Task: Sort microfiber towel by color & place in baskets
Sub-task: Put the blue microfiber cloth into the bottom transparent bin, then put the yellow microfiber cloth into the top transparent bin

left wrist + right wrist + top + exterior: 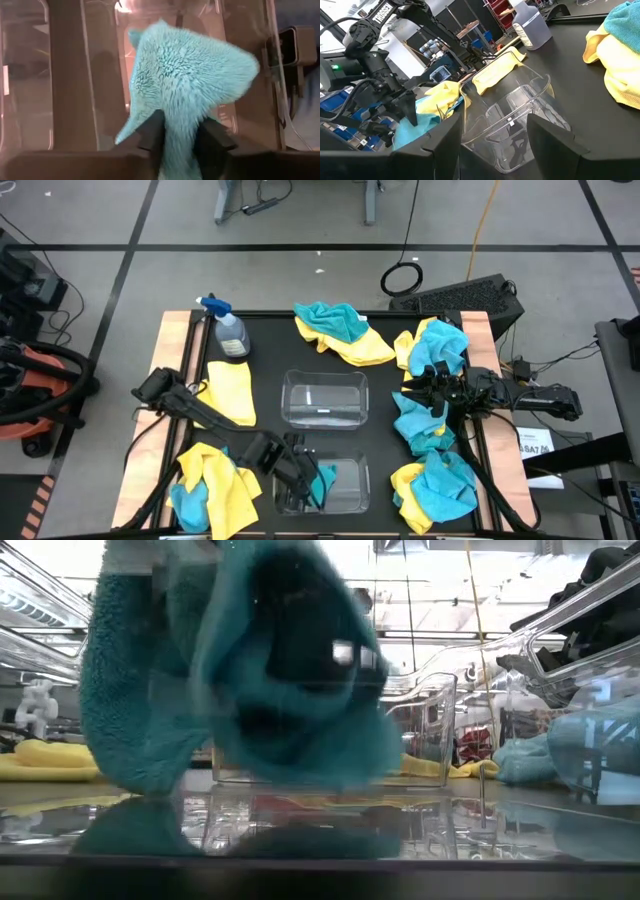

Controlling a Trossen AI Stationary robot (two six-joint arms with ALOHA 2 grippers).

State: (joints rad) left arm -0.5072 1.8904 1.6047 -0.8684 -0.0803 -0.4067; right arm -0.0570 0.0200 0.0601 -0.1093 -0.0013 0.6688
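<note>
The left gripper hangs over the near clear basket at the table's front edge. In the left wrist view its two dark fingers sit on either side of a teal-blue towel; the towel lies between them, but whether they pinch it or have let go cannot be told. The towel hangs down inside this basket, covering the upper left and middle of the low view.

The second clear basket, behind the first at the table's centre, holds no towel.

The right gripper is at the right side, fingers spread apart and holding nothing, above mixed yellow and teal towels.

More towel heaps lie front left, front right and at the rear. A single yellow towel lies left of centre, near a spray bottle.
</note>
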